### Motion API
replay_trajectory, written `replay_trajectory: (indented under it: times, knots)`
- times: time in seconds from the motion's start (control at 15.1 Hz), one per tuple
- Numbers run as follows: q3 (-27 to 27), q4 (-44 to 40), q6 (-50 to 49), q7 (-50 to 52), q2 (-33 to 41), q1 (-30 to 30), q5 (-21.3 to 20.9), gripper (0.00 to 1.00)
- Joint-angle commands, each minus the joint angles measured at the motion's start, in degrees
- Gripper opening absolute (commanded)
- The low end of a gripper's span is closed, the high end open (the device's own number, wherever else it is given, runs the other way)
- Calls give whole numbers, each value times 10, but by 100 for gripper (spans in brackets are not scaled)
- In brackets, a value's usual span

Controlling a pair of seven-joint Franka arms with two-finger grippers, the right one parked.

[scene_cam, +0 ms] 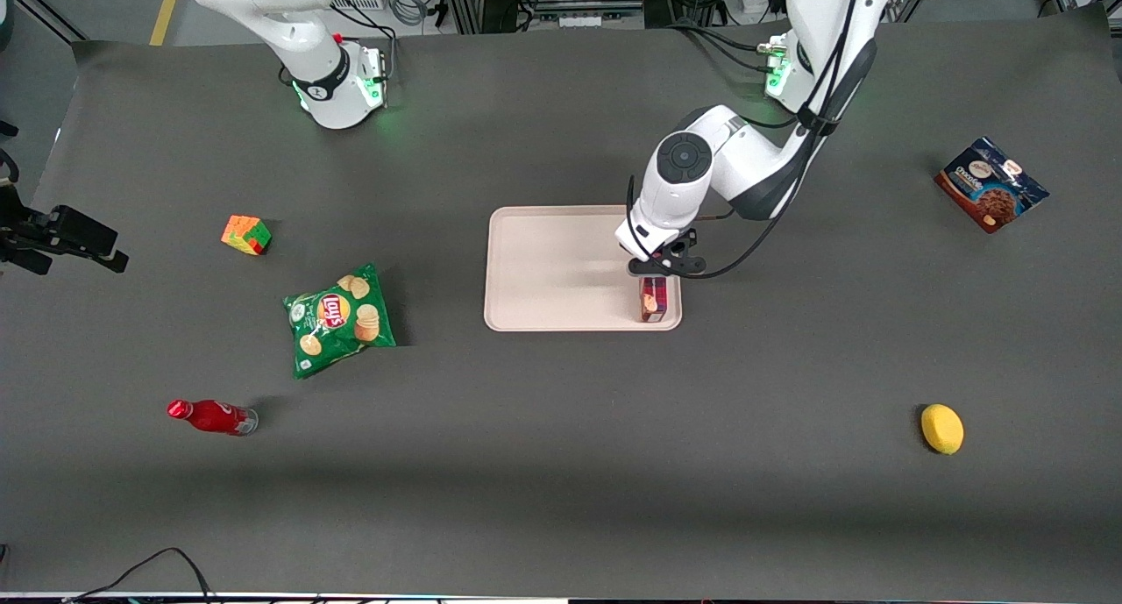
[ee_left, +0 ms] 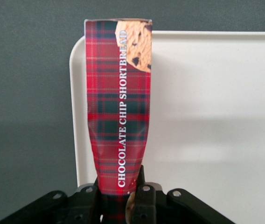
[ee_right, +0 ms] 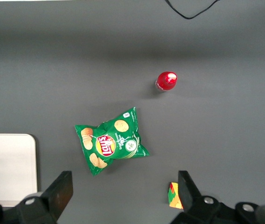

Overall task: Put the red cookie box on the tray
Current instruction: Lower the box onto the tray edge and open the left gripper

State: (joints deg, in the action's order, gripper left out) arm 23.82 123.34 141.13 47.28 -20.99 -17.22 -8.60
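Red bottle (scene_cam: 212, 416) and lemon (scene_cam: 941, 428) lie nearest the desk's (scene_cam: 561, 464) front edge; mid-desk, tool (scene_cam: 657, 275) grips red cookie box (scene_cam: 653, 299), upright on tray (scene_cam: 552, 271) corner.

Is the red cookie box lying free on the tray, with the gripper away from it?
No, the gripper is shut on one end of the red cookie box, holding it over a corner of the tray.

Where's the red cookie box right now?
The red cookie box is clamped in the left arm's gripper, over the tray at its corner nearest the front camera on the working arm's end.
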Motion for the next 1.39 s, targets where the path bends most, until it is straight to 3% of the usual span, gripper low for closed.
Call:
replay_trajectory:
  times: [0.0,0.07,0.26,0.46,0.73,0.79,1.12,1.32]
  knots:
    - [-3,6,11,18,9,-5,-14,0]
    - [-3,6,13,19,7,-5,-14,0]
    - [-5,6,16,18,3,-4,-14,28]
    - [-7,5,16,18,2,-4,-14,47]
    - [-7,5,19,18,2,-4,-14,95]
    - [-7,5,20,18,3,-4,-14,99]
    - [-9,-17,-13,11,28,4,-14,100]
    - [-12,-100,-147,-28,46,20,-11,100]
